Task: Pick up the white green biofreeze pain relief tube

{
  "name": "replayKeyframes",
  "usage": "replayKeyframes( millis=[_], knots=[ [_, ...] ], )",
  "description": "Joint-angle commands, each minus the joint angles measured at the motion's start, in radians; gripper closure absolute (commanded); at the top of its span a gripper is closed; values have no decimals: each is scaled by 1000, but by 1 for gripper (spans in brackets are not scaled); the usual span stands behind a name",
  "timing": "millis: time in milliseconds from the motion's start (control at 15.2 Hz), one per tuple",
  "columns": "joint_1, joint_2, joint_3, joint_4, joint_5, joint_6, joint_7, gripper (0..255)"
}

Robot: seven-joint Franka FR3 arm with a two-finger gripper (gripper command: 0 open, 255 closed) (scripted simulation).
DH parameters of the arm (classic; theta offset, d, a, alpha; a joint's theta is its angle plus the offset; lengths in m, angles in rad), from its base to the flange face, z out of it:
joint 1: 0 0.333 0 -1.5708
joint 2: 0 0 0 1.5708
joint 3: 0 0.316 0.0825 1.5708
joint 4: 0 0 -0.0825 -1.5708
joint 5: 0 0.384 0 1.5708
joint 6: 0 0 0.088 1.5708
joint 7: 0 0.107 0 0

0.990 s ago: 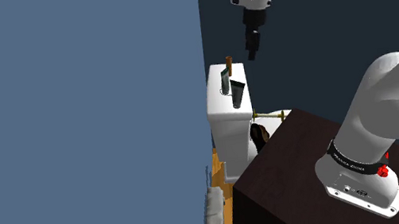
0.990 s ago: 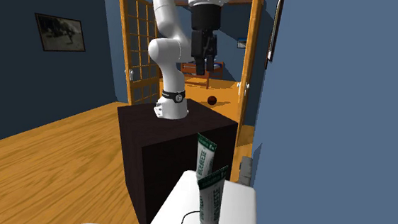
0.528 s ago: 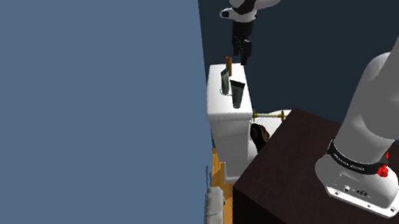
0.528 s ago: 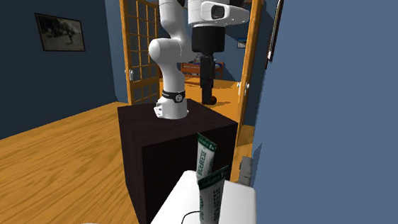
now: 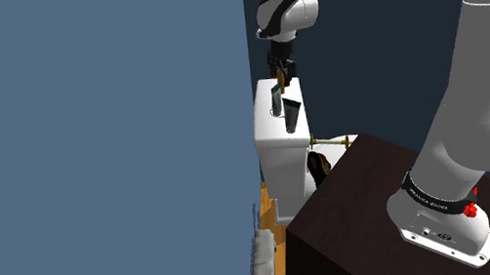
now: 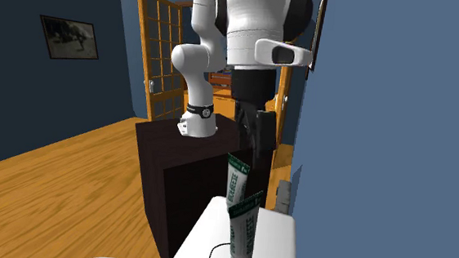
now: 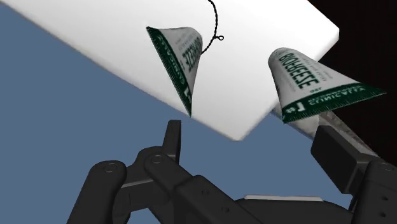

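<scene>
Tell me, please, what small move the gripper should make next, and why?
Probably a small sideways shift before any descent. The gripper is open above the white top, but neither tube stands between its fingers: one tube sits by one fingertip, the other tube farther off. Centring on the nearer one should let the fingers straddle it.

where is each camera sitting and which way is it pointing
Shoulder view: beside and behind the stand, looking down past it at the white tank and two tubes; arm and gripper show.
Second exterior view: beyond the tank, facing back toward the stand; arm and gripper show.
Wrist view: on the hand, looking down at the tubes; open fingers show.
Shared: shoulder and second exterior views face the tank from roughly opposite sides.
</scene>
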Motion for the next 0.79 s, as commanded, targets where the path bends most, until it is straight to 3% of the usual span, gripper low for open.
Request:
replayKeyframes(
  millis=[0, 198, 726],
  knots=[
    [-22, 85, 24, 70, 44, 9, -101, 0],
    [-52, 173, 58, 153, 77, 13, -190, 0],
    [-71, 242, 84, 140, 120, 88, -221, 0]
  ],
)
